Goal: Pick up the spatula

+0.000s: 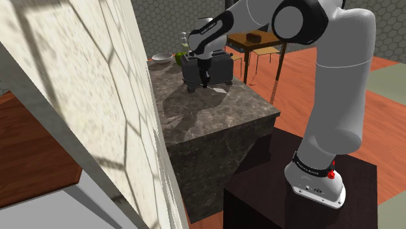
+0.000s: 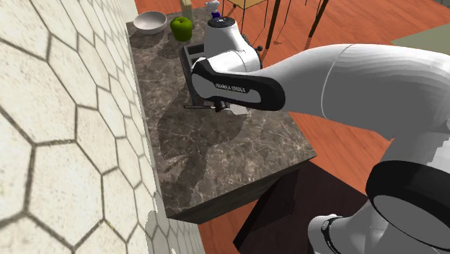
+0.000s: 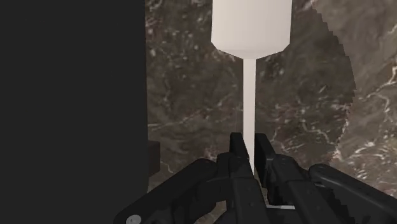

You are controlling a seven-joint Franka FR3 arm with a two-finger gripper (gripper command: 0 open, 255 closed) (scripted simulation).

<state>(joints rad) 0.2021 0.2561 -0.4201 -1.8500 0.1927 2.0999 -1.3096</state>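
The spatula (image 3: 251, 25) is white, with a broad blade and a thin straight handle, and lies over the dark marble counter (image 3: 305, 108). My black gripper (image 3: 249, 143) is shut on the handle, one finger pressed against each side, with the blade pointing away from the hand. In the shoulder view the gripper (image 1: 200, 84) hangs low over the counter (image 1: 215, 120), just in front of a dark box-shaped appliance (image 1: 222, 68). Whether the spatula rests on the counter or is raised off it, I cannot tell. In the second exterior view the arm's forearm covers the hand.
The dark appliance (image 3: 70, 95) stands close beside the gripper. A white bowl (image 2: 150, 22) and a green apple (image 2: 182, 29) sit at the counter's far end. A hexagon-tiled wall (image 1: 78, 84) borders the counter. A wooden table (image 1: 257, 40) with chairs stands beyond.
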